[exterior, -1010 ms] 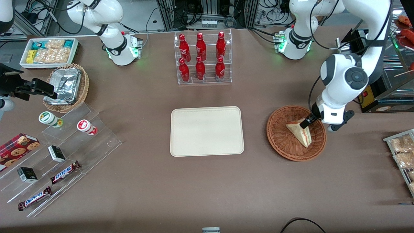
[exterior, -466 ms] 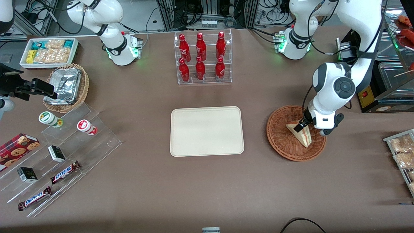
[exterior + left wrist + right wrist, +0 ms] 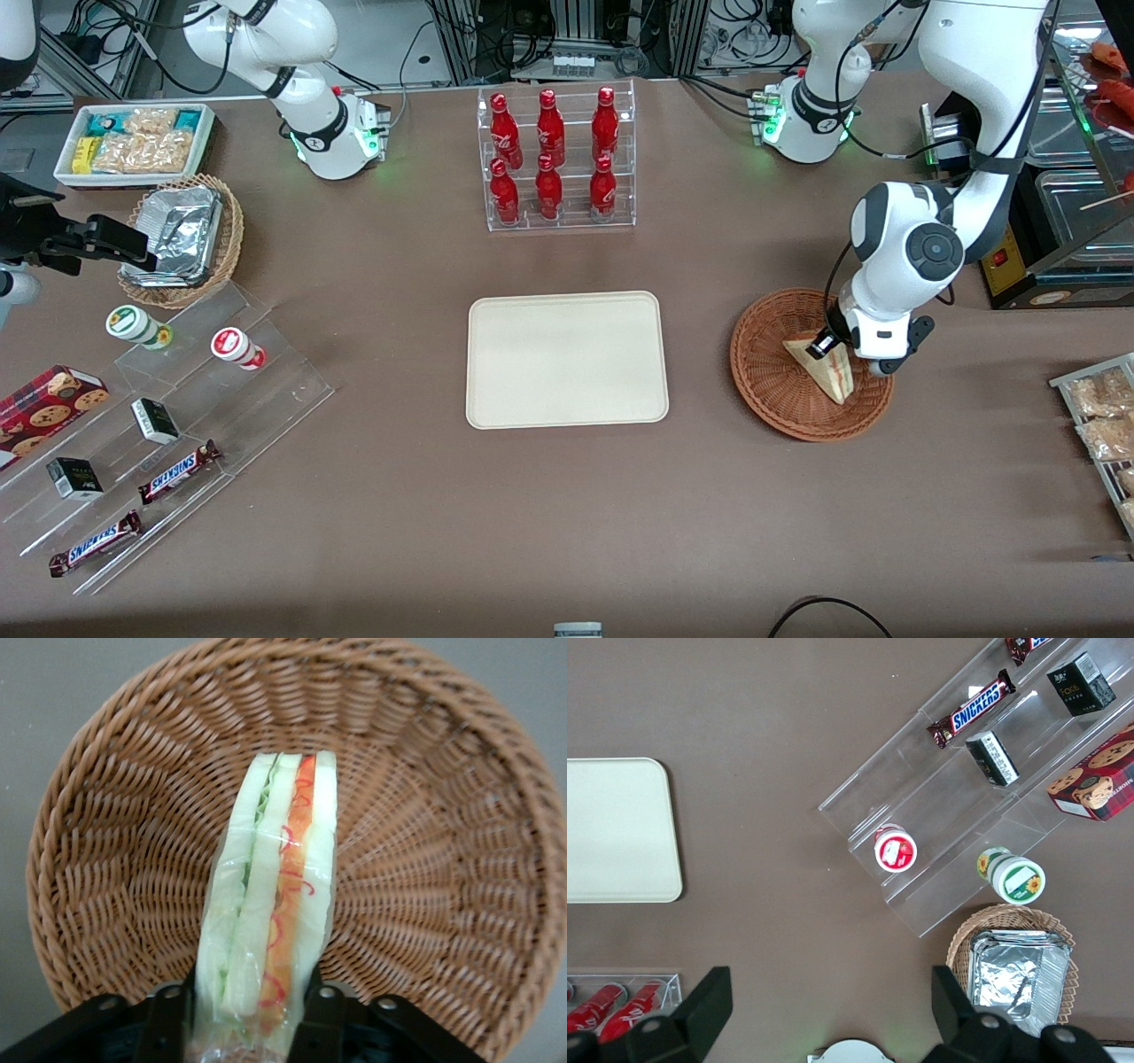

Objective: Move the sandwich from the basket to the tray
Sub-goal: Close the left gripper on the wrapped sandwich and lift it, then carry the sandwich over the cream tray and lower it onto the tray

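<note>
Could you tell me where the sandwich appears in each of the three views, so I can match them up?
Front view: the sandwich lies in the basket, toward the working arm's end of the table, with the gripper at its upper end.
Left wrist view: the sandwich stands edge-up, its end between the gripper's fingers.
Right wrist view: not in it.
Shared landmark: the basket, in the front and left wrist views.

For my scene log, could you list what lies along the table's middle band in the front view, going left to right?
Clear tiered stand → tray → basket → sandwich, with the gripper closed on it.
</note>
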Available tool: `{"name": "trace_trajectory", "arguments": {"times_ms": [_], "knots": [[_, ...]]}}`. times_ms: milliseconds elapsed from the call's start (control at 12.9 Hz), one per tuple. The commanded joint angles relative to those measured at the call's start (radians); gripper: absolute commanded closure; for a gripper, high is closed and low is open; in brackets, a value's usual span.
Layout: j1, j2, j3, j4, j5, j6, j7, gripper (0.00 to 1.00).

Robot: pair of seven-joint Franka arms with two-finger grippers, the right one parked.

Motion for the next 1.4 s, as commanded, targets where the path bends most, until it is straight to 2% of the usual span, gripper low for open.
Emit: {"name": "trace_trajectory", "arguments": {"times_ms": [0,233,388,777,1010,1320], "knots": [[-0.005,-0.006,0.001,0.12,-0.006,-0.145,-0.004,1.0],[-0.007,0.017,-0.011,0.292,0.0,-0.364,0.1,1.0],[-0.007,0.046,-0.067,0.341,0.016,-0.383,0.12,1.0],[-0.027,0.19,-0.25,0.495,0.146,-0.412,0.076,1.0],[-0.174,0.305,-0.249,0.646,0.169,-0.458,-0.063,1.0],[-0.355,0.428,-0.249,0.779,0.229,-0.464,-0.239,1.0]]}}
